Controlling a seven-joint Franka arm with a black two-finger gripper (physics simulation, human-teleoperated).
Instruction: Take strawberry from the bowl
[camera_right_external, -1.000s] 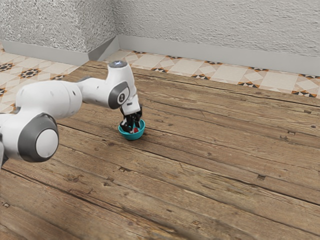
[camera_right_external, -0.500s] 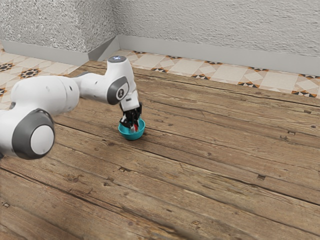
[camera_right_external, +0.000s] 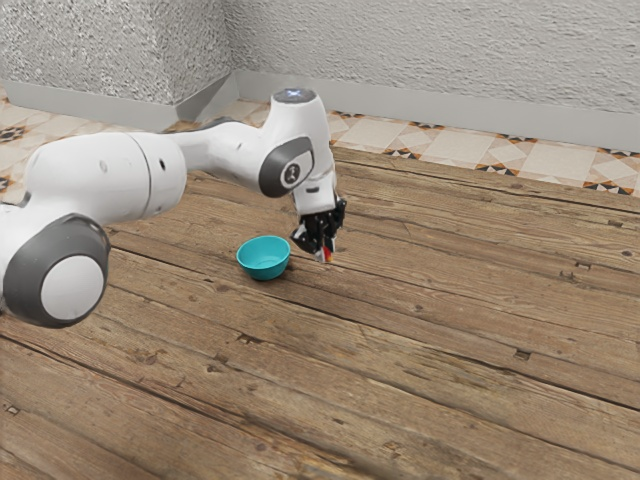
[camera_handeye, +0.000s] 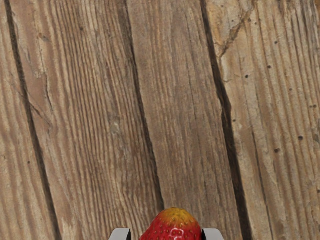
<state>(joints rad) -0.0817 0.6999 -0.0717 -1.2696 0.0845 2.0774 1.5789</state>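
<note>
Gripper (camera_right_external: 325, 254) clamped on the strawberry (camera_handeye: 174, 227) from both sides, outside the teal bowl (camera_right_external: 264, 264), toward the exterior view's right.

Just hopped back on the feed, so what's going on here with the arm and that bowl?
The Franka arm's gripper is shut on the strawberry, one finger on each side. It holds the strawberry outside the teal bowl, off toward the exterior view's right. The bowl sits upright on the wooden table.
</note>
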